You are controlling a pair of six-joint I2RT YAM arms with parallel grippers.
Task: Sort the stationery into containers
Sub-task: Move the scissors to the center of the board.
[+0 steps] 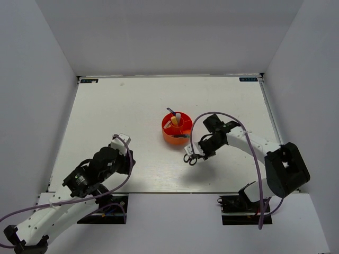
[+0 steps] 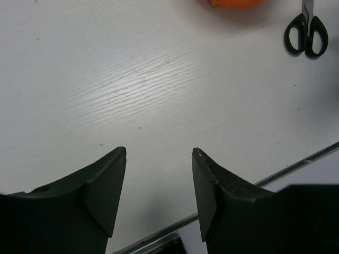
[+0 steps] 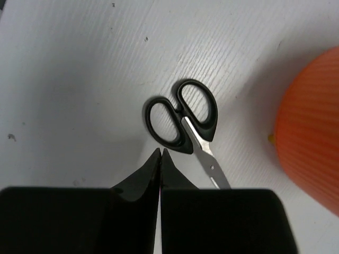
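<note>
The orange-red tub (image 1: 168,138) stands mid-table and holds a pale yellow highlighter (image 1: 175,121) and thin pens standing up in its compartments. Its wall also shows in the right wrist view (image 3: 312,137) and its edge in the left wrist view (image 2: 233,2). The black-handled scissors (image 3: 183,116) lie on the table just right of the tub's front (image 1: 192,158), handles toward me; they also show in the left wrist view (image 2: 305,34). My right gripper (image 3: 160,151) is shut with nothing between its fingers; its tips are at the scissors' handles and the blade runs under its right finger. My left gripper (image 2: 159,151) is open and empty over bare table.
White walls enclose the table on three sides. The table's near edge (image 2: 296,164) is a metal strip just below my left gripper. A purple cable (image 1: 222,114) loops above the right arm.
</note>
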